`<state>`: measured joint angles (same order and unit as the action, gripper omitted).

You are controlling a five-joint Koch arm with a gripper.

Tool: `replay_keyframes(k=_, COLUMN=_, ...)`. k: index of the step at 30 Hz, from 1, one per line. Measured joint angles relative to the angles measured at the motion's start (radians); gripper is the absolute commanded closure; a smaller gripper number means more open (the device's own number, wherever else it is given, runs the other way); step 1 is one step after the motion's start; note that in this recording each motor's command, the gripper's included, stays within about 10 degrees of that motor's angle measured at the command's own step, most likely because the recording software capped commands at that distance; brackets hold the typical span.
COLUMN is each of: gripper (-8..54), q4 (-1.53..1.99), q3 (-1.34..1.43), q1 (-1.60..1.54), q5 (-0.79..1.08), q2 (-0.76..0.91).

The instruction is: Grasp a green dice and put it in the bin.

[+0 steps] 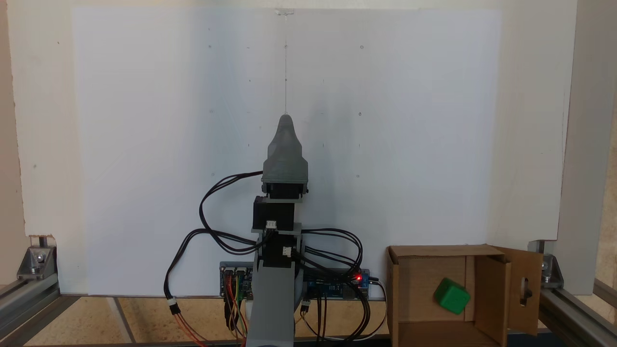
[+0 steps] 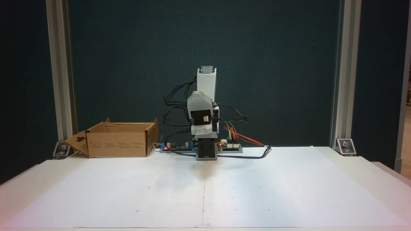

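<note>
The green dice (image 1: 451, 295) lies tilted inside the bin (image 1: 418, 277), a brown cardboard box at the lower right of a fixed view, its slotted flap (image 1: 525, 289) standing open. In the other fixed view the bin (image 2: 117, 144) stands at the left behind the white sheet, and its walls hide the dice. The arm is folded upright over its base at the middle. My gripper (image 1: 285, 119) tapers to a single grey tip, well away from the bin, with nothing in it. Seen head-on, the gripper (image 2: 203, 130) points roughly level towards the camera, its jaws one behind the other.
A large white sheet (image 2: 205, 192) covers the table in front of the arm. Circuit boards (image 2: 229, 146) and loops of black cable (image 1: 212, 226) sit around the base. Aluminium frame posts (image 2: 338, 80) stand at both sides.
</note>
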<state>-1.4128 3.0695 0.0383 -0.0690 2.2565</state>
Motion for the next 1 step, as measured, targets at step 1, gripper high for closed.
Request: replay_keyframes(k=1, gripper=1.1, q4=0.000, q3=0.002, q1=0.000, q5=0.000, q2=0.000)
